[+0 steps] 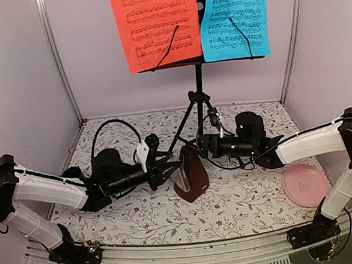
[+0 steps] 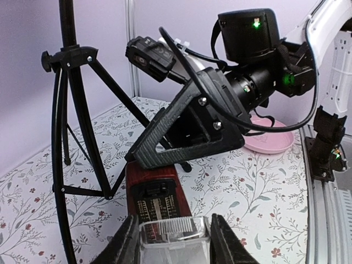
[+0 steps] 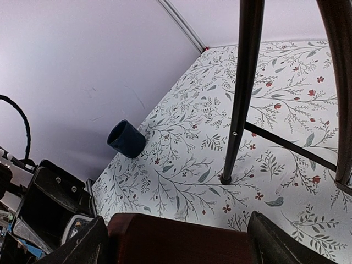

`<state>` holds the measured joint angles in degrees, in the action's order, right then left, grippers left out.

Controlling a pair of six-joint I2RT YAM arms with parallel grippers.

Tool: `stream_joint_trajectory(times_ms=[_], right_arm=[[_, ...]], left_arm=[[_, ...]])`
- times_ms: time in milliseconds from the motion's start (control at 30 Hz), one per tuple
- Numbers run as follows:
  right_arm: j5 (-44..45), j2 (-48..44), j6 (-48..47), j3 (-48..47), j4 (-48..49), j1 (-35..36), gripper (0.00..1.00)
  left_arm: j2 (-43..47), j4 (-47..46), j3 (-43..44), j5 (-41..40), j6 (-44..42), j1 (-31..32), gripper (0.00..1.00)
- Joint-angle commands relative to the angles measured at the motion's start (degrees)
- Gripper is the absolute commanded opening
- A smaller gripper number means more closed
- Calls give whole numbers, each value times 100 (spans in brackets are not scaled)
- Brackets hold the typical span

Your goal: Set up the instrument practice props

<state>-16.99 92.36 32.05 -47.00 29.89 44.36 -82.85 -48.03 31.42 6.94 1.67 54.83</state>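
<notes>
The black music stand (image 1: 199, 86) rises at the back centre. A red sheet (image 1: 153, 22) and a cyan sheet (image 1: 234, 14) of printed music rest on its desk. In front of its tripod legs (image 2: 77, 110) stands the brown wooden metronome (image 1: 192, 179). My left gripper (image 1: 179, 176) comes from the left and is shut on the metronome's clear plastic front cover (image 2: 174, 237), with the scale face (image 2: 158, 204) showing just beyond it. My right gripper (image 3: 179, 242) comes from the right, its fingers (image 3: 82, 247) open on both sides of the metronome's wooden body (image 3: 176, 239).
A pink round plate (image 1: 306, 184) lies on the floral cloth at the right front. A dark blue mug (image 3: 126, 139) stands upright by the left wall. The stand's legs (image 3: 242, 93) spread just behind both grippers. White walls enclose the table.
</notes>
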Motion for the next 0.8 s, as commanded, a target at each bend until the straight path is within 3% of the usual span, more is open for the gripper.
stream_joint_trajectory(times_ms=[0,200,333,500,767], right_arm=[[217,239,-343,270,-1123,-43,88],[106,97,-440,182,-1097,-40,88],[-11,32,-486,153,-1083,-39,89],[-207,-16,-623,109,-1029,-45,91],[-519,15,-694,-135,-951,-32,97]], left_arm=[[586,616,-101,-43,307,-133,1],[1706,1805,-324,-411,743,-354,0],[2048,3219,-126,-931,1123,-680,0],[1767,5180,450,-1439,1773,-1371,0],[656,5921,1292,-886,1513,-2401,0]])
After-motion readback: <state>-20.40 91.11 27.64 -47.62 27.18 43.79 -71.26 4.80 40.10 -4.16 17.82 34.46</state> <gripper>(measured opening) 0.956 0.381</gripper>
